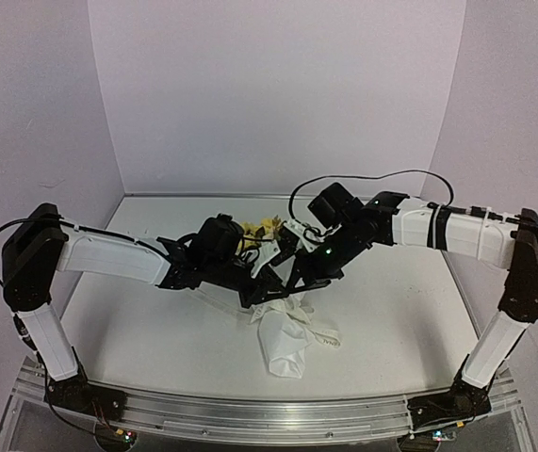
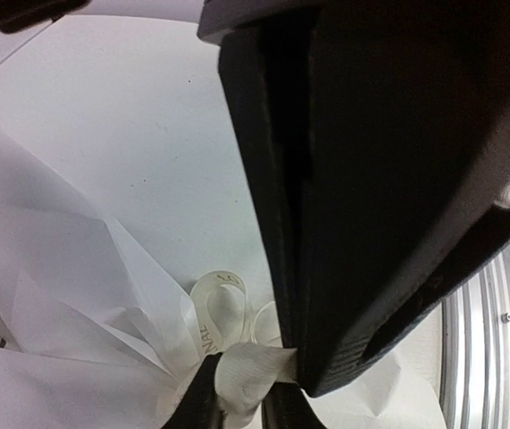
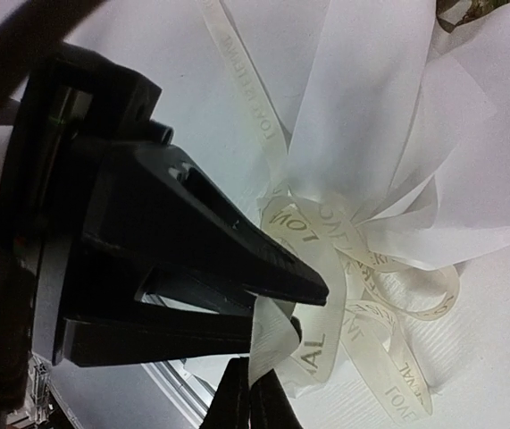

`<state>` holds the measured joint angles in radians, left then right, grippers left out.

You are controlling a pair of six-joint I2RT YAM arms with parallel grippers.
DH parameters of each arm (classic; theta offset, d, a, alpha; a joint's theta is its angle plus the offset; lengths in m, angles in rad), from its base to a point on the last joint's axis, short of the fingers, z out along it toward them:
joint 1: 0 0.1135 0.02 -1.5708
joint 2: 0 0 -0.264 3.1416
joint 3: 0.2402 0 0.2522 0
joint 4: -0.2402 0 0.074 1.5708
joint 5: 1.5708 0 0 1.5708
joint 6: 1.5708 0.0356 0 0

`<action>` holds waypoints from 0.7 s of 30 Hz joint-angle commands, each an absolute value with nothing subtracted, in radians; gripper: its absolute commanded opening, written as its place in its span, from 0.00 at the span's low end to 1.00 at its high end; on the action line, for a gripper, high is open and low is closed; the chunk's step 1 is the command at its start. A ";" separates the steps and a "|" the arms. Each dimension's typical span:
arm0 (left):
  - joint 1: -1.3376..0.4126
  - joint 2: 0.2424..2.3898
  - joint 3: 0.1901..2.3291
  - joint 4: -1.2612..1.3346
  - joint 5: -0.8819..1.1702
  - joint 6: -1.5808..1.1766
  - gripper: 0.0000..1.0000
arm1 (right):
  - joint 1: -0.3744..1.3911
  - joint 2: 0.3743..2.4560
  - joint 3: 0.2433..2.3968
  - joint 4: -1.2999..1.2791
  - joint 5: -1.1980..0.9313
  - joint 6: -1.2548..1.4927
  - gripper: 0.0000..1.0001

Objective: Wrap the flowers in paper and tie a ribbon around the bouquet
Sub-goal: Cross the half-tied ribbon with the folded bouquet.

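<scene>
The bouquet [image 1: 285,344] lies mid-table, its white paper [image 2: 58,268] cone narrowing toward the near edge. The yellow flowers [image 1: 264,226] show at its far end. The lettered ribbon [image 3: 326,223] is looped and bunched round the gathered paper [image 3: 371,116]. Both grippers meet just above this knot. My left gripper [image 2: 237,393] has a fold of ribbon [image 2: 214,308] pinched between its fingers. My right gripper [image 3: 256,402] is shut on the same strip close beside it. From above, the left gripper [image 1: 259,292] and the right gripper [image 1: 292,282] nearly touch and hide the knot.
An aluminium rail [image 1: 269,414] runs along the near table edge, close below the bouquet's narrow end. Pale walls close off the back and both sides. A black cable [image 1: 363,177] arcs over the right arm.
</scene>
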<state>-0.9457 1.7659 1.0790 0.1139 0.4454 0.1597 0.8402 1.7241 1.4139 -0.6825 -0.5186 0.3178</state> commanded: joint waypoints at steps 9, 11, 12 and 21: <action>-0.942 1.748 1.060 0.260 0.415 0.118 0.00 | 0.849 1.605 1.288 -0.595 -0.357 0.271 0.32; -0.942 1.750 1.060 0.258 0.415 0.119 0.00 | 0.849 1.588 1.252 -0.558 -0.336 0.275 0.37; -0.942 1.750 1.059 0.258 0.418 0.118 0.00 | 0.851 1.585 1.244 -0.553 -0.323 0.270 0.38; -0.942 1.747 1.056 0.255 0.427 0.117 0.00 | 0.868 1.623 1.229 -0.521 -0.208 0.239 0.43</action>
<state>-0.9451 1.7710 1.0576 0.2077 0.4232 0.1234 0.8588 1.6157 1.2274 -0.5783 -0.2965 0.2597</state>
